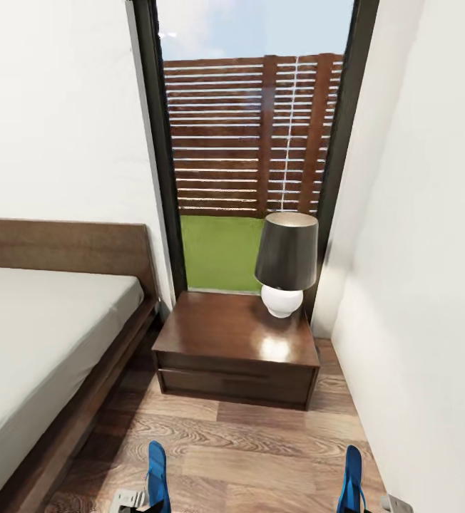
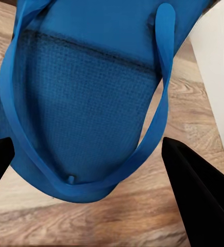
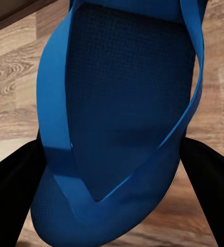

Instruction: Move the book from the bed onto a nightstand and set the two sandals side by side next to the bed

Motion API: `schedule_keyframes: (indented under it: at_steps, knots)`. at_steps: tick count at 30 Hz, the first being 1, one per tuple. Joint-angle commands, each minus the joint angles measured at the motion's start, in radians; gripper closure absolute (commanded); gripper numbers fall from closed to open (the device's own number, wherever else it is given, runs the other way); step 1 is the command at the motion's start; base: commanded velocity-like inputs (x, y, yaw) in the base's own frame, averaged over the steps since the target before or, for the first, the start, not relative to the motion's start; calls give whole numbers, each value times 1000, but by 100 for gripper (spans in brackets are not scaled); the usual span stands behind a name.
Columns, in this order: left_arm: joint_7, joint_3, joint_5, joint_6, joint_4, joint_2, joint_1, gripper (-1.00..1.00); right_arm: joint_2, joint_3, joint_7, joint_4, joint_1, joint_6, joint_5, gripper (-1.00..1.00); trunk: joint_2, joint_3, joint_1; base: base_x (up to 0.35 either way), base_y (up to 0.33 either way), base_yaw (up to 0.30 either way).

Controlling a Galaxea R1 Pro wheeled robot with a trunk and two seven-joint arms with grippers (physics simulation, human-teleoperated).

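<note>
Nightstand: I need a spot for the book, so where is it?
In the head view, the nightstand stands centre, right of the bed, below the window, lamp on top.

Two bright blue sandals are held on edge at the bottom of the head view: the left sandal (image 1: 157,476) near the bed frame, the right sandal (image 1: 351,482) close to the white wall, well apart, with bare plank floor between them. In the left wrist view the left sandal (image 2: 86,103) shows its textured footbed and thin toe strap, held between the black jaws. The right sandal (image 3: 124,128) sits likewise between its jaws.

The bed (image 1: 40,335) has a pale grey mattress, a dark wood frame and a flat headboard. Just beside its head stands the nightstand (image 1: 236,349), low, dark brown, with a glossy top and drawer fronts.
</note>
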Motion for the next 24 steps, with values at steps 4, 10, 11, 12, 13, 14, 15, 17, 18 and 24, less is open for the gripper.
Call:
schedule_keyframes:
  at_steps: [4, 10, 11, 12, 13, 14, 15, 17, 18, 24]
  knots:
    - [-5, 8, -11, -6, 1, 0, -1, 100, -1, 6, 2, 0, 0, 5, -10, 100, 0, -1, 0, 0, 0, 220]
    - [-6, 8, -11, -6, 0, 0, -1, 100, -1, 6, 2, 0, 0, 5, -10, 100, 0, -1, 0, 0, 0, 220]
    - [-6, 8, -11, -6, 0, 0, -1, 100, -1, 6, 2, 0, 0, 5, -10, 100, 0, -1, 0, 0, 0, 220]
    - [-7, 8, -11, -6, 0, 0, -1, 100, -1, 6, 2, 0, 0, 5, -10, 100, 0, -1, 0, 0, 0, 220]
    - [-7, 8, -11, -6, 0, 0, -1, 100, -1, 6, 2, 0, 0, 5, -10, 100, 0, -1, 0, 0, 0, 220]
    - [-7, 8, -11, -6, 0, 0, -1, 100, -1, 6, 2, 0, 0, 5, -10, 100, 0, -1, 0, 0, 0, 220]
    - [-7, 8, -11, -7, -1, 0, -1, 100, -1, 6, 2, 0, 0, 5, -10, 100, 0, -1, 0, 0, 0, 220]
    - [-9, 8, -11, -8, -1, 0, -1, 100, -1, 6, 2, 0, 0, 5, -11, 100, 0, -1, 0, 0, 0, 220]
    - [-10, 8, -11, -8, -1, 0, -1, 100, -1, 6, 2, 0, 0, 5, -11, 100, 0, -1, 0, 0, 0, 221]
    - [-15, 8, -11, -8, -1, 0, -1, 100, -1, 6, 2, 0, 0, 5, -11, 100, 0, -1, 0, 0, 0, 223]
